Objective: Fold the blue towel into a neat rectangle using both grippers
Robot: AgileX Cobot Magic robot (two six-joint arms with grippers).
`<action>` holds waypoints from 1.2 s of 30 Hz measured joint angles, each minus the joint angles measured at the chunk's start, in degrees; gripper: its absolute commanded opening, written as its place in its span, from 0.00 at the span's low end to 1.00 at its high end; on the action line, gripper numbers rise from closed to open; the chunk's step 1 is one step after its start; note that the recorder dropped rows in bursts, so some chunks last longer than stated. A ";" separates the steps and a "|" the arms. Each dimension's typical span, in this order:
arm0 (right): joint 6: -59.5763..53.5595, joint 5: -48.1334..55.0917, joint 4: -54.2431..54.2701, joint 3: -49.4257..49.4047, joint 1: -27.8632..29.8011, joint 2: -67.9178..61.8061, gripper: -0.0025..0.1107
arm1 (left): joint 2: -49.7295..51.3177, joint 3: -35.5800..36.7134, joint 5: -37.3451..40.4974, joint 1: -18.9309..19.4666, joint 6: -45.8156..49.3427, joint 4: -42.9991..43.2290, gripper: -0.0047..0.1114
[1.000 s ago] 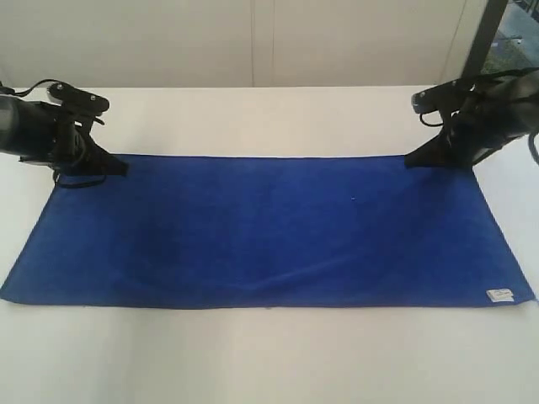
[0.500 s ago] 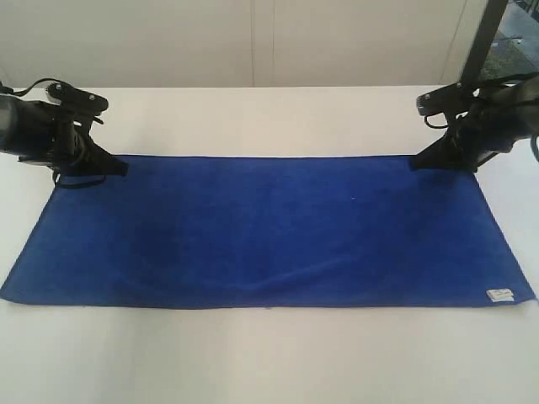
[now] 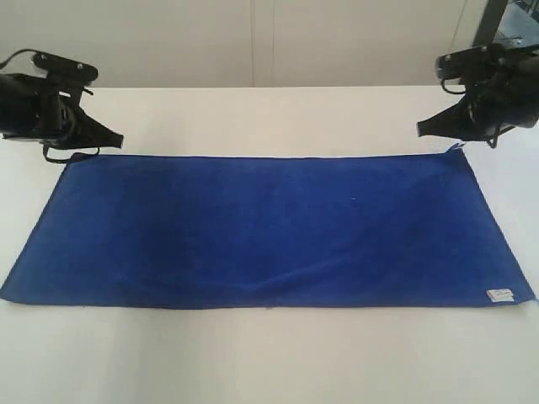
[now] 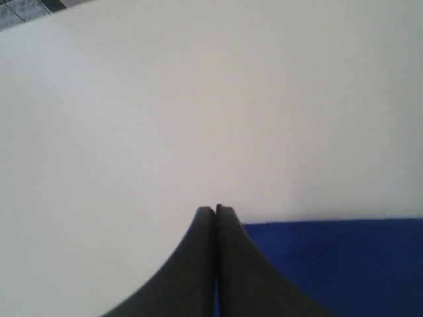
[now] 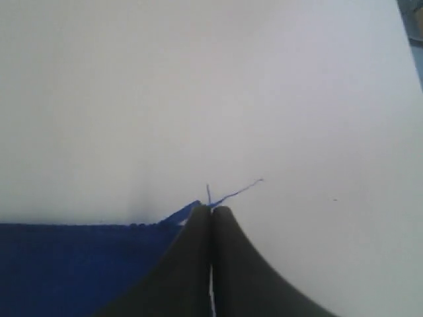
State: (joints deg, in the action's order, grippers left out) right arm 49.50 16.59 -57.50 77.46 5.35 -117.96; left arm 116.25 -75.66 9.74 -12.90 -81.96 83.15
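Observation:
The blue towel lies spread flat on the white table, its long side running left to right, with a small white label at the near right corner. My left gripper hovers shut just above the towel's far left corner. In the left wrist view its fingertips meet with nothing between them, and the towel lies beside them. My right gripper hangs shut above the far right corner. In the right wrist view the towel corner peaks beside the tips, where stray threads stick out.
Bare white table surrounds the towel on all sides. A pale wall stands behind the far edge. A dark post rises at the back right, behind my right arm.
Both grippers have lifted nearly straight up from the towel's far corners, where their tips rested a second ago. The towel has stayed flat.

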 measured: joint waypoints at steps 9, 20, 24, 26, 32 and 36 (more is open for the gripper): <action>0.03 -0.04 7.02 -12.11 0.00 14.12 0.02 | -12.88 10.57 -0.85 0.00 0.00 -5.10 0.04; -13.73 9.00 24.75 -25.90 -5.58 28.16 0.02 | -27.94 32.93 -1.61 0.00 0.13 -11.39 0.04; -31.31 18.64 39.86 -25.80 -6.02 28.80 0.02 | -30.21 36.65 -0.12 0.10 9.47 -23.05 0.04; -38.15 22.94 47.28 -24.58 -5.90 28.80 0.02 | -30.78 36.54 3.01 0.10 22.58 -36.45 0.04; -46.98 27.44 55.41 -21.65 -5.68 28.80 0.02 | -30.89 27.49 27.15 0.10 69.32 -71.18 0.04; -47.57 28.70 56.06 -21.65 -5.38 28.16 0.02 | -30.89 21.67 32.02 0.10 76.49 -78.92 0.04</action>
State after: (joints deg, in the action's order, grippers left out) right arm 1.93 45.29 -1.45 55.81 -0.03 -89.80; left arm 85.36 -53.99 41.76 -12.80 -5.47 4.23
